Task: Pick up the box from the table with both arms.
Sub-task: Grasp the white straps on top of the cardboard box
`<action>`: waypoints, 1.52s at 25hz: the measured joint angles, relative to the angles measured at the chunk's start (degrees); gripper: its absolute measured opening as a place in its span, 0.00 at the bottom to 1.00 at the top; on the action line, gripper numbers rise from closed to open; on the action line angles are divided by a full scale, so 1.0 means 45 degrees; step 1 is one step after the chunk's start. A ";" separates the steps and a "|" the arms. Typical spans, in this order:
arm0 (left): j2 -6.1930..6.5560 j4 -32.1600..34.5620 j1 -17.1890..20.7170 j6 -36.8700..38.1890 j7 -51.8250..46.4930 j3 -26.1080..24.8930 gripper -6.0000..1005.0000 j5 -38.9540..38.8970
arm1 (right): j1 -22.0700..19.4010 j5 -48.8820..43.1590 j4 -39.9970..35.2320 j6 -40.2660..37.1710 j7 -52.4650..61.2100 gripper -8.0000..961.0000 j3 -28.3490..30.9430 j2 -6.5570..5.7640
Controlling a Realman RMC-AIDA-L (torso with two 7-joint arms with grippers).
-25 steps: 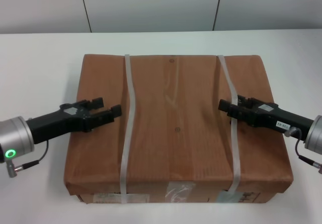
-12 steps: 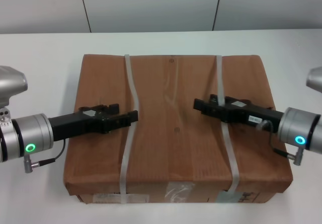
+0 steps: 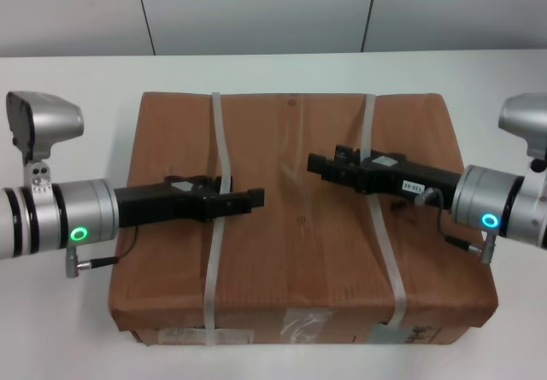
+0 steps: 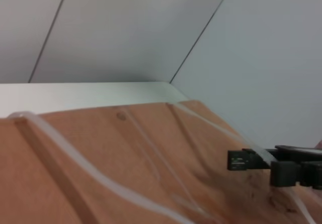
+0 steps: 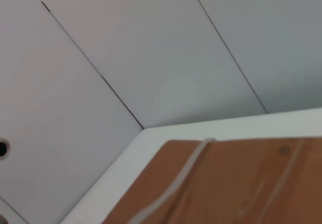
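White tabletop [image 3: 68,81] fills the head view, wide and plain, with pale grey wall panels behind it; one large flat brown cardboard box [image 3: 295,235] lies in the middle of the table, its front side toward the robot showing torn labels and tape along the lower edge. Two whitish plastic straps cross the top of the box from back to front: one left strap [image 3: 215,252] and one right strap [image 3: 382,252]; both bend slightly as they run.

Two arms reach in over the box from opposite sides, each with a silver round wrist and one glowing ring light, green on the left and blue on the right. One left gripper [image 3: 252,197], black, points toward the middle of the box, above its top and across the left strap; its fingers are apart, though whether they are fully open cannot be told. One right gripper [image 3: 314,163], also black, points back toward it from the other side, above the top and across the right strap; its fingers are fully open. Both tips are near each other but apart, with bare cardboard between them.

From the left wrist camera, the right gripper [image 4: 236,160] shows far off above the box [image 4: 75,148]; from the right wrist camera, only the box [image 5: 241,183], one strap, the table and the wall are seen.
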 joint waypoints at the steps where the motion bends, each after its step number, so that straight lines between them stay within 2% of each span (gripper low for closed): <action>1: -0.0002 0.0002 -0.0069 -0.0002 -0.0039 0.0013 0.79 0.0000 | 0.0083 0.0014 0.0002 0.0034 -0.0061 0.81 0.0028 0.0000; 6: -0.0022 0.0003 -0.0369 -0.0070 -0.0109 0.0023 0.78 -0.0020 | 0.0407 0.0204 0.0027 0.0148 -0.0425 0.80 0.0050 -0.0001; 12: -0.0050 0.0004 -0.0563 -0.0312 -0.0164 0.0026 0.70 -0.0037 | 0.0385 0.0392 0.0048 0.0151 -0.0991 0.78 0.0039 -0.0002; 17: -0.0056 0.0004 -0.0495 -0.0316 -0.0074 0.0026 0.64 -0.0022 | 0.0212 0.0778 0.0249 0.0117 -0.1646 0.72 0.0046 -0.0001; 23: -0.0057 0.0004 -0.0450 -0.0316 0.0077 0.0026 0.40 -0.0019 | -0.0107 0.1117 0.0346 0.0005 -0.2357 0.61 0.0056 0.0000; 28: -0.0057 0.0003 -0.0414 -0.0310 0.0110 0.0026 0.16 -0.0019 | -0.0175 0.1200 0.0361 -0.0025 -0.2428 0.49 -0.0032 -0.0001; 33: -0.0069 0.0003 -0.0405 -0.0293 0.0225 0.0026 0.13 -0.0019 | -0.0181 0.1196 0.0366 -0.0026 -0.2146 0.39 -0.0042 0.0000; 38: -0.0078 0.0003 -0.0395 -0.0269 0.0231 0.0025 0.12 -0.0020 | -0.0246 0.1060 0.0268 -0.0151 -0.0124 0.32 -0.0245 -0.0061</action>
